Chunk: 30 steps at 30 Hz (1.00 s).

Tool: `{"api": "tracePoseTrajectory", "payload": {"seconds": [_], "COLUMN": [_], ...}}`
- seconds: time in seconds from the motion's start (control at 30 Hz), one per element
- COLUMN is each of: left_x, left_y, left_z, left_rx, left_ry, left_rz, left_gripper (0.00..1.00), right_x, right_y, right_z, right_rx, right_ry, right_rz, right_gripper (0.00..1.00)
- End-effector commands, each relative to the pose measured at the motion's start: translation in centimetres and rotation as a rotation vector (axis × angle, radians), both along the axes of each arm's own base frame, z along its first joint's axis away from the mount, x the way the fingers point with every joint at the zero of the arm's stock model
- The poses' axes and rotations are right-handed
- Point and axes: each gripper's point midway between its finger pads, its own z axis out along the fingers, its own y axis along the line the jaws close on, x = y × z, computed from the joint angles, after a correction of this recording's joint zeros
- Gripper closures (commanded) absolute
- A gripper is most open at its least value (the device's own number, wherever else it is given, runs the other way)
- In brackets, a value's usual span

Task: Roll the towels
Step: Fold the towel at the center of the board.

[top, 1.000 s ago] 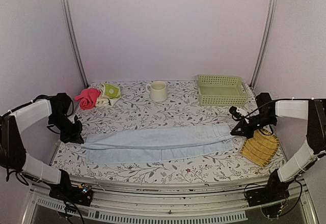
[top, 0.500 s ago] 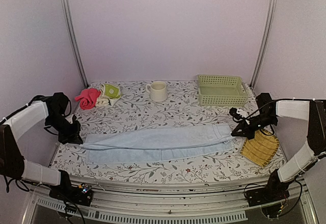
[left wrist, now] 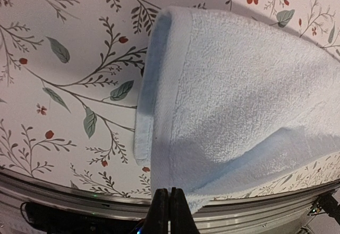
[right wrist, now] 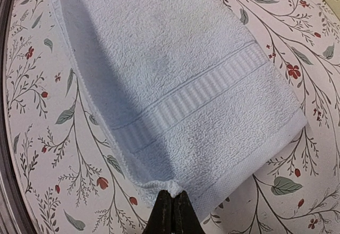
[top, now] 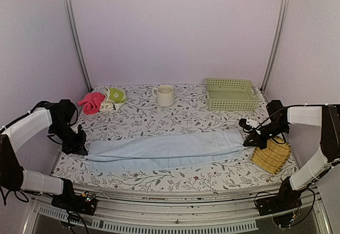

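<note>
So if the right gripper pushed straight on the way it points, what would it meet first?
The pale blue towel; the right gripper looks shut on its corner, with more terry straight ahead.

Floral table [top: 175, 114] bears blue towel [top: 164, 149], patterned towel [top: 114, 97], mug [top: 165, 94], basket [top: 232, 105], tray [top: 271, 156]

The top camera sat above and behind the arm bases, looking forward and down across the whole floral table [top: 159, 118] to the back wall. Each wrist camera hung close over the tabletop, looking steeply down past its own fingers. The view behind the left gripper [left wrist: 168, 191] shared the left end of the pale blue towel [top: 164, 149] with the overview, and the view behind the right gripper [right wrist: 172, 193] shared its right end.
</note>
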Motion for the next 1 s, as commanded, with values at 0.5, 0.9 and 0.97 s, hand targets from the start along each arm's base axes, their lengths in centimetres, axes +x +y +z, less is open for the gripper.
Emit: {"api": "tracePoseTrajectory", "payload": {"seconds": [0.5, 0.9, 0.97], "left_x": [-2.8, 0.3, 1.1], "left_y": [3.9, 3.3, 3.2], "left_z": [-1.6, -1.7, -1.9], "left_rx": [0.346, 0.332, 0.326], "left_ry": [0.169, 0.085, 0.07], "left_rz": [0.104, 0.082, 0.072], "left_gripper": [1.0, 1.0, 1.0], "right_x": [-2.1, -2.3, -2.4], "right_y": [-0.1, 0.3, 0.2], "right_z": [-1.5, -1.1, -1.2], "right_rx": [-0.002, 0.024, 0.02], "right_ry": [0.049, 0.038, 0.039], "right_rz": [0.055, 0.087, 0.088], "right_gripper": [0.94, 0.93, 0.93]}}
